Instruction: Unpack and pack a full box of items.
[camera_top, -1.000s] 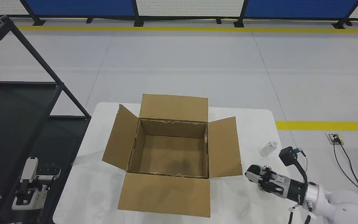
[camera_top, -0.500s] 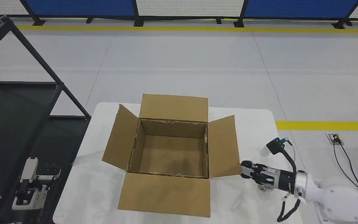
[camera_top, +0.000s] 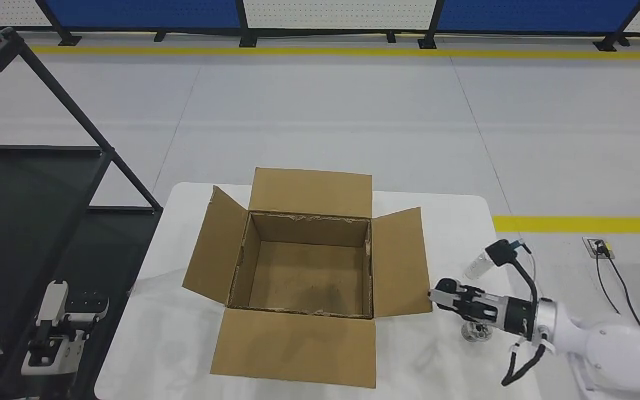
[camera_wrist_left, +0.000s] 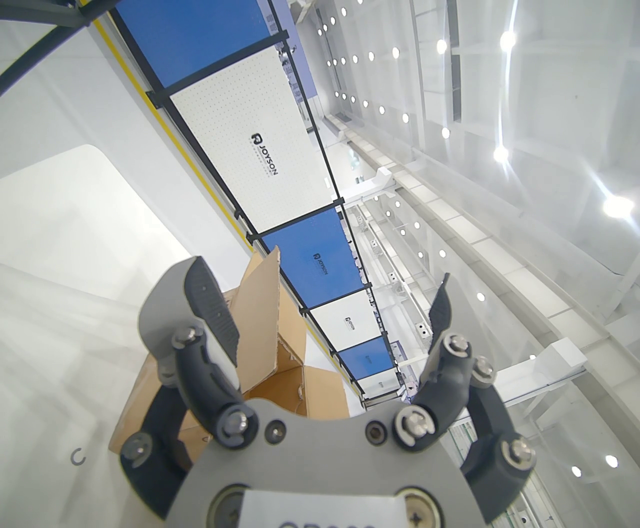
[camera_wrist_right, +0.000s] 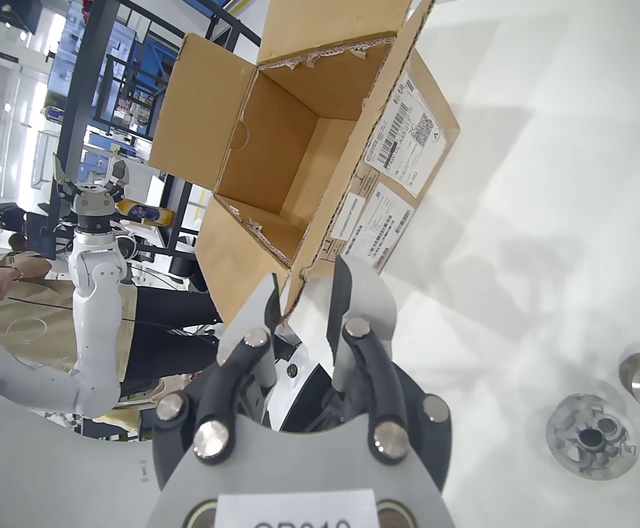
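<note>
The open cardboard box (camera_top: 305, 275) stands in the middle of the white table (camera_top: 170, 330), all flaps folded out and nothing inside (camera_wrist_right: 295, 150). My right gripper (camera_top: 441, 294) is at the near corner of the box's right flap (camera_top: 400, 262). In the right wrist view its fingers (camera_wrist_right: 272, 300) stand a small gap apart, open, and the flap's corner (camera_wrist_right: 297, 280) lies in that gap. Off the table's left side my left gripper (camera_wrist_left: 320, 280) points upward, open and holding nothing, and it appears far off in the right wrist view (camera_wrist_right: 90, 177).
A small white bottle (camera_top: 480, 265) lies on the table right of the box. A round metal part (camera_top: 472, 331) (camera_wrist_right: 590, 437) sits just beside my right arm, with another metal piece (camera_wrist_right: 631, 372) by it. A black frame (camera_top: 90, 160) stands left of the table.
My right gripper has moved only a little, staying by the corner of the box's right flap. The box has not moved.
</note>
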